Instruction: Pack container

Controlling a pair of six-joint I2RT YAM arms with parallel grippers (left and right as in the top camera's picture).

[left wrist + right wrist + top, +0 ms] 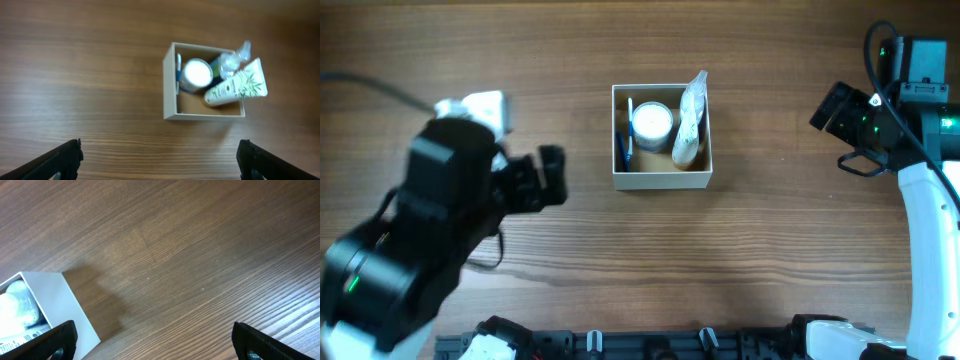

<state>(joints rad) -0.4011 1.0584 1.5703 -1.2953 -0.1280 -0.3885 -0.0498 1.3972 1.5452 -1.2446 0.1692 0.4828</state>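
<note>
The container (660, 179) is a square white-walled cardboard box, tan inside, at the middle of the wooden table. It holds a round white-lidded jar (652, 124), a white tube with green leaf print (688, 128), a clear bottle (235, 59) and a thin blue-and-white item along its left wall. It also shows in the left wrist view (170, 90) and at the lower left of the right wrist view (55, 305). My left gripper (159, 160) is open and empty, left of the box. My right gripper (155, 340) is open and empty, right of the box.
The left arm's dark body (430, 230) covers the table's lower left. The right arm (920, 150) stands at the right edge. A black rail (650, 345) runs along the table's front edge.
</note>
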